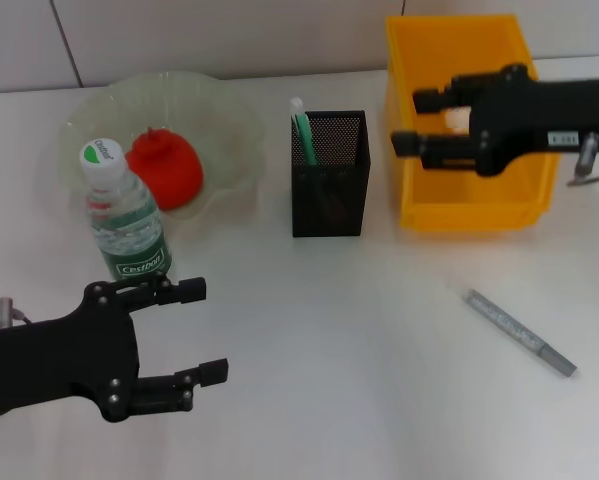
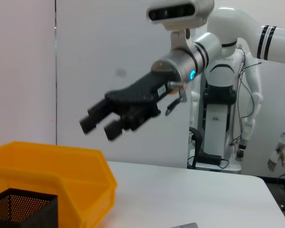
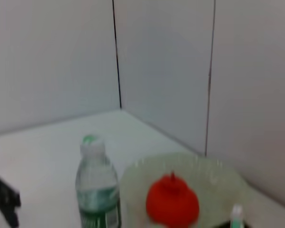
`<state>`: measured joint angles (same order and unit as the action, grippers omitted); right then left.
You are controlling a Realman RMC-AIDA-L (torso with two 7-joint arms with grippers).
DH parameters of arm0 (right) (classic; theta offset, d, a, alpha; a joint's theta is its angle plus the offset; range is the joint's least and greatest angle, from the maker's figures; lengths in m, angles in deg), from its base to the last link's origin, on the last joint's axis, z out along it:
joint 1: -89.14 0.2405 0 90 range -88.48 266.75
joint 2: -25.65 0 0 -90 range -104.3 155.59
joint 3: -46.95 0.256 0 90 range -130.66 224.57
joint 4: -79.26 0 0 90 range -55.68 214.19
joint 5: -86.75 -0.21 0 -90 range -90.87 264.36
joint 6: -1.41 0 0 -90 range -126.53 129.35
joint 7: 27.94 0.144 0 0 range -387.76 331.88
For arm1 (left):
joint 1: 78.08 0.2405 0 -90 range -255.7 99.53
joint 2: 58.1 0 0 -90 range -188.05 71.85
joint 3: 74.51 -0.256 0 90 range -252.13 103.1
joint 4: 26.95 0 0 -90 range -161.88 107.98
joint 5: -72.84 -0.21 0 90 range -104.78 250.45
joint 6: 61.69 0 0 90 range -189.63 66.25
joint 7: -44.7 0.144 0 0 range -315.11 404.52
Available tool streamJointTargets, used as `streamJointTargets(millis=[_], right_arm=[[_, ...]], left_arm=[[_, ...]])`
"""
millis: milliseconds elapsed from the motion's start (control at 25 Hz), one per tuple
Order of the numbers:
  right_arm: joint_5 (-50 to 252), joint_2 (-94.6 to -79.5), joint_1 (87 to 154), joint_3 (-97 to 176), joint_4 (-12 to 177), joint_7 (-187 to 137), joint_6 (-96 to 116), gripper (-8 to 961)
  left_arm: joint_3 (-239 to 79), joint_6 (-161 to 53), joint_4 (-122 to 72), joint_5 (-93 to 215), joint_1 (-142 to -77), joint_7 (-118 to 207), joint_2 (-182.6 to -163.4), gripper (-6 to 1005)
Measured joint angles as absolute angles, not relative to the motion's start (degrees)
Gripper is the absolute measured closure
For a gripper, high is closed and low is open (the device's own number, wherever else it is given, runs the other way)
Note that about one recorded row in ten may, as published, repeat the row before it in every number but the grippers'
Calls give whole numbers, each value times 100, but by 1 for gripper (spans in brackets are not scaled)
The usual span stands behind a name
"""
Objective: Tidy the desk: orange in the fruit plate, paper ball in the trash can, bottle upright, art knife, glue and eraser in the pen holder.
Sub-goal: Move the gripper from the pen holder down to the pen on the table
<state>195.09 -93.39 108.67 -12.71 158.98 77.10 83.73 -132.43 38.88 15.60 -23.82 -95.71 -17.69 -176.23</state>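
Desk, head view. Right gripper [image 1: 420, 122], black, two-fingered, hangs over the bright yellow rectangular plastic trash can [image 1: 479, 205] at 1 o'clock; fingers partly open, nothing between them. The left wrist view confirms it: right gripper [image 2: 100, 124] above the bin's rim [image 2: 61, 164], jaws parted and empty.

Left gripper [image 1: 201, 330] sits at 8 o'clock, low over the white table [image 1: 359, 340], fingers fully apart, holding nothing. Just beyond it stands the small clear plastic water bottle [image 1: 127, 218], upright, white cap, green label.

Red-orange round fruit, the orange [image 1: 165, 170], lies in the pale green wavy-rimmed glass fruit plate [image 1: 229, 120] at 11 o'clock, behind the bottle. Right wrist view shows the same pair: bottle [image 3: 98, 190] beside the plate [image 3: 218, 175], orange [image 3: 172, 202] inside.

Square black metal mesh pen holder [image 1: 330, 180] at 12 o'clock, between plate and bin, with a green-and-white stick [image 1: 303, 130] standing in it. Other contents cannot be made out.

Slim grey art knife [image 1: 520, 332] lies flat on the table at 4 o'clock, well apart from everything.
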Motion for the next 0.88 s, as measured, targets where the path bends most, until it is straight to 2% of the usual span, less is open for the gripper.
streamJointTargets(millis=[880], right_arm=[[22566,-9384,10941,-2316,17197,10008,9288,395]], left_arm=[[-13287,3480,1632,-2600,-9818,-2563,-17638,189]])
